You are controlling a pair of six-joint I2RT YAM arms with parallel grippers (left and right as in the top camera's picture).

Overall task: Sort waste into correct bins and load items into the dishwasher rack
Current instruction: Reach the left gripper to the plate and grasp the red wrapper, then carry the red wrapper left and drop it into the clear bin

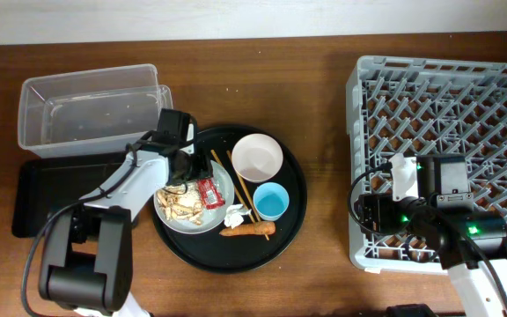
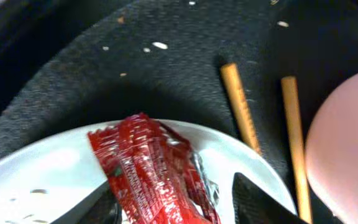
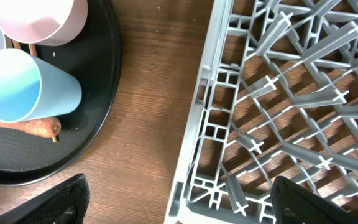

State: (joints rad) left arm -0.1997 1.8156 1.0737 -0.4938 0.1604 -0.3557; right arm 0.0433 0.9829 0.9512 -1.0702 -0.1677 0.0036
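Observation:
The red snack wrapper (image 1: 209,191) (image 2: 154,174) lies on the pale grey plate (image 1: 176,220) (image 2: 36,174) beside beige food scraps (image 1: 183,207). My left gripper (image 1: 186,179) (image 2: 179,208) is open, with a finger on each side of the wrapper. On the round black tray are the whitish-pink bowl (image 1: 256,157) (image 3: 39,18), the light-blue cup (image 1: 271,202) (image 3: 27,84), the chopsticks (image 1: 236,180) (image 2: 241,106), a white tissue (image 1: 236,214) and the carrot (image 1: 249,231) (image 3: 23,126). My right gripper (image 1: 365,211) (image 3: 188,202) is open and empty over the front left edge of the dishwasher rack (image 1: 447,97) (image 3: 291,93).
The clear tub (image 1: 91,106) stands at the back left, with the shallow black tray (image 1: 33,194) in front of it. The round black tray (image 1: 293,220) sits between them and the rack. Bare wooden table (image 1: 324,132) separates the tray and the rack.

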